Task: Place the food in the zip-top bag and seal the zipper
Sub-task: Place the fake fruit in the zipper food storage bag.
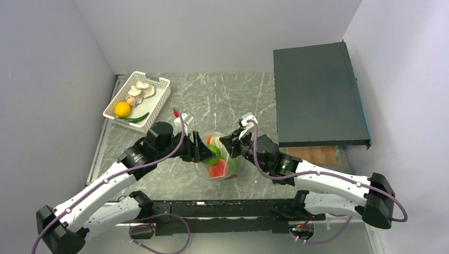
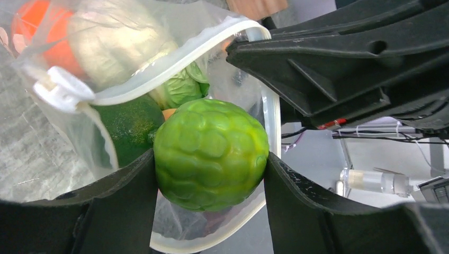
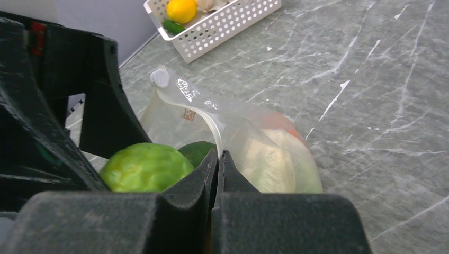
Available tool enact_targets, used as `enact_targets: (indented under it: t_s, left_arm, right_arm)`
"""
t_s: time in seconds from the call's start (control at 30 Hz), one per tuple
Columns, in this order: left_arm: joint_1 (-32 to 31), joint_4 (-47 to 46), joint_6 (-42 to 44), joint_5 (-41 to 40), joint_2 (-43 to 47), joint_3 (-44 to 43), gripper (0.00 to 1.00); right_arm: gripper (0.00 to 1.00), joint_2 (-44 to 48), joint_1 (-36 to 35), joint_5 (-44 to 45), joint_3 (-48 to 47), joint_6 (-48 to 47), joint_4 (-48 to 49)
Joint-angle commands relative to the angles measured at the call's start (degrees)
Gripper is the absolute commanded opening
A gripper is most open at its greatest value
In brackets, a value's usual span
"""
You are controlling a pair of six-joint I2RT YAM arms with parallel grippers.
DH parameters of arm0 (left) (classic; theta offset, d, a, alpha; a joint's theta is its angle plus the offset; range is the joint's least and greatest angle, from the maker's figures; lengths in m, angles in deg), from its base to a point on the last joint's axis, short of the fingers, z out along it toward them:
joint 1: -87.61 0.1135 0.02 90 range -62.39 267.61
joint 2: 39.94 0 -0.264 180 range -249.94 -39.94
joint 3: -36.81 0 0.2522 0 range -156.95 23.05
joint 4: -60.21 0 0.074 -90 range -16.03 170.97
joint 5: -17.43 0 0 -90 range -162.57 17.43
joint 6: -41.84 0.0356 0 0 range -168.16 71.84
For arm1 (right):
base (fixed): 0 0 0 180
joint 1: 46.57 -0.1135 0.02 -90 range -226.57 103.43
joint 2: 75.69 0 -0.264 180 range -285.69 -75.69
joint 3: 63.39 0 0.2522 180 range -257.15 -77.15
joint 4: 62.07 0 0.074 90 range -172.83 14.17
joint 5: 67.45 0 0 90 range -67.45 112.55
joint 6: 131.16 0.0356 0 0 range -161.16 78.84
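Observation:
The clear zip-top bag (image 1: 229, 168) stands open at the table's middle, with red-orange fruit (image 1: 217, 169), lettuce (image 2: 182, 87) and a dark green piece inside. My left gripper (image 1: 207, 152) is shut on a bumpy round green fruit (image 2: 210, 153) and holds it in the bag's mouth; that fruit also shows in the right wrist view (image 3: 144, 167). My right gripper (image 3: 218, 154) is shut on the bag's whitish zipper rim (image 3: 207, 116), holding the mouth open. A white slider tab (image 2: 62, 89) sits on the rim.
A white slotted basket (image 1: 160, 101) at the back left holds a yellow citrus (image 1: 122, 109), pale mushrooms (image 1: 141, 90) and a dark green long vegetable (image 1: 135, 119). A dark flat box (image 1: 317, 95) lies at the back right over a wooden board (image 1: 315, 154).

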Motion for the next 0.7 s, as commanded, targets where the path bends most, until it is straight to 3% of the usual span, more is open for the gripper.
enact_targets:
  t_s: [0.0,0.23,0.4,0.67]
  left_arm:
    - [-3.1,-1.2,-1.2,-6.1,-2.0,-2.8,0.42]
    - [-5.6,-5.2,-4.8,-8.9,-5.5,-1.8,0.47]
    - [-5.7,-10.5,-7.5,-7.8,-7.3,-0.1,0.67]
    - [-5.7,-6.1,-6.6,-10.0,-7.8,-3.5,0.92]
  right_arm:
    - [0.00,2.1,-0.1,-2.9,-2.8,2.7,1.2]
    - [0.00,4.1,-0.1,-2.2,-2.8,4.1,-0.6]
    - [0.00,4.1,-0.1,-3.2,-2.9,5.0,-1.0]
    - [0.00,3.1,-0.1,-3.1,-2.9,5.1,-1.6]
